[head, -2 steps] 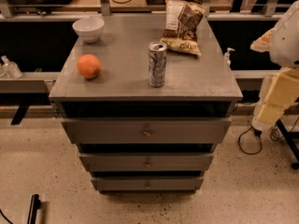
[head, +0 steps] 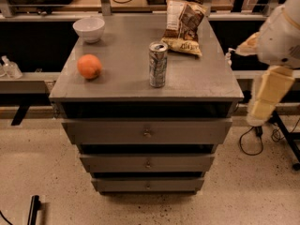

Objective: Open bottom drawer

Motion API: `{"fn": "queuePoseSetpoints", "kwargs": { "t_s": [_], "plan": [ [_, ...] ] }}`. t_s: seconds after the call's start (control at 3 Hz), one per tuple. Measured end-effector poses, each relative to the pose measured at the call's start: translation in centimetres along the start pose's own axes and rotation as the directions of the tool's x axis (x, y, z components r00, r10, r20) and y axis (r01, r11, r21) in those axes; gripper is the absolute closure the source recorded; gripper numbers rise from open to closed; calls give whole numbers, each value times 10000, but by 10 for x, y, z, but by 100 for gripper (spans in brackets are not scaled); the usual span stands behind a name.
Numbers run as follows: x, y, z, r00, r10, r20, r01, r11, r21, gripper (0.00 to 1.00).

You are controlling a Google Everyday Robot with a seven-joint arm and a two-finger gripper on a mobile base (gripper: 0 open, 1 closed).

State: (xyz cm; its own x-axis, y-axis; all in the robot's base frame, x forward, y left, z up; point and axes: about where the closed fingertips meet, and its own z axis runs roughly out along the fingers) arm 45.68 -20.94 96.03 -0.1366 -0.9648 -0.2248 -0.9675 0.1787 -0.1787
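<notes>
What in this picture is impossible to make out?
- The rest of the arm: outside the camera view; only the pincer end shows, cut off by the right edge.
- Contents of the bottom drawer: hidden behind its grey front.
- Lettering on the chip bag: too blurred to read.

Speckled pale floor [head: 42, 172] fills 6 o'clock; a grey cabinet [head: 122, 78] stands at centre; a wooden desk [head: 140, 4] runs across 12 o'clock; a grey ledge [head: 28, 81] lies at 9 o'clock; a black cable [head: 241, 144] loops at 4 o'clock; the light is warm and dim.
</notes>
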Motion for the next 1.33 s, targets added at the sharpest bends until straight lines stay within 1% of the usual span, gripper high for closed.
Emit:
{"fn": "queuePoseSetpoints", "kwargs": {
  "t_s": [0.33, 0.67, 1.0, 1.33],
  "plan": [
    [-23, 7, 29, 9895, -801, 1203, 898, 9930, -767, 0],
    [-55, 47, 65, 9515, -1487, 2693, 1713, 9832, -623, 0],
    [-51, 82, 115, 9222, -1166, 3687, 1454, 9880, -513, 0],
    [-39, 93, 140, 9316, -799, 3547, 1035, 9935, -481, 0]
  ]
}}
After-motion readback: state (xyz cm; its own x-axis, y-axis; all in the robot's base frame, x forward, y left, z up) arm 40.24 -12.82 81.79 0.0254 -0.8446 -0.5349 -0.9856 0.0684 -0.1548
